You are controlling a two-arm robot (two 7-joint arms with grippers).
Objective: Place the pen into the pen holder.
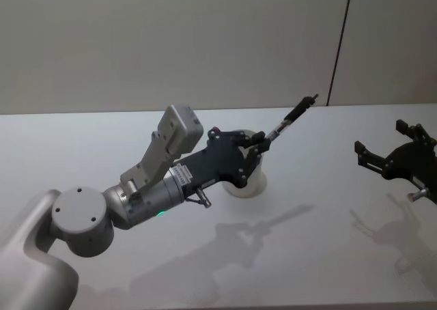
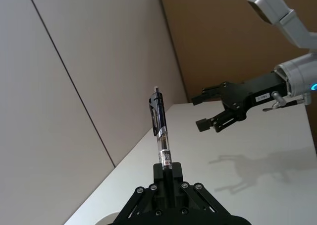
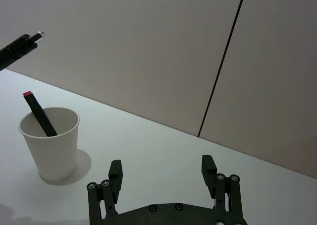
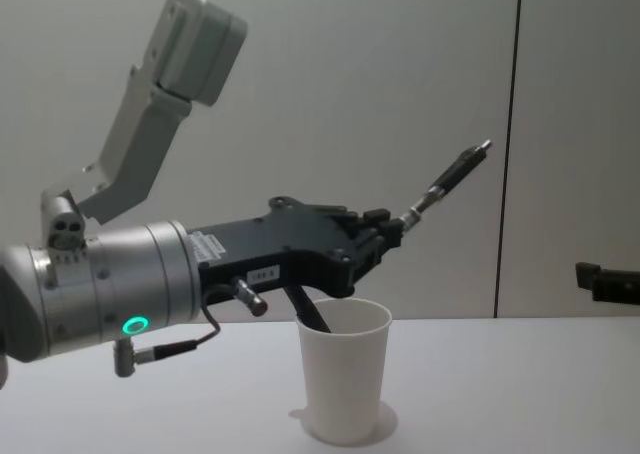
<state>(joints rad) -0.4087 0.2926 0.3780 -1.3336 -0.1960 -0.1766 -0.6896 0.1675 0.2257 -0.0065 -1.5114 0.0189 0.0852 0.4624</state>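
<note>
My left gripper [image 1: 263,143] is shut on the lower end of a black and clear pen [image 1: 291,121]. It holds the pen in the air just above the pen holder [image 1: 254,181], a white paper cup on the table. The pen [image 4: 446,188] tilts up and away to the right, its clip end highest. From the left wrist the pen [image 2: 161,131] rises straight out of the closed fingers [image 2: 174,178]. The cup [image 3: 52,145] holds a black stick with a red end [image 3: 38,114]. My right gripper [image 1: 380,137] hangs open and empty at the right.
The white table [image 1: 328,242] carries only the cup and the arms' shadows. A plain wall with a dark vertical seam [image 1: 340,47] stands behind it. The right gripper [image 2: 199,112] hovers well away from the cup [image 4: 345,379].
</note>
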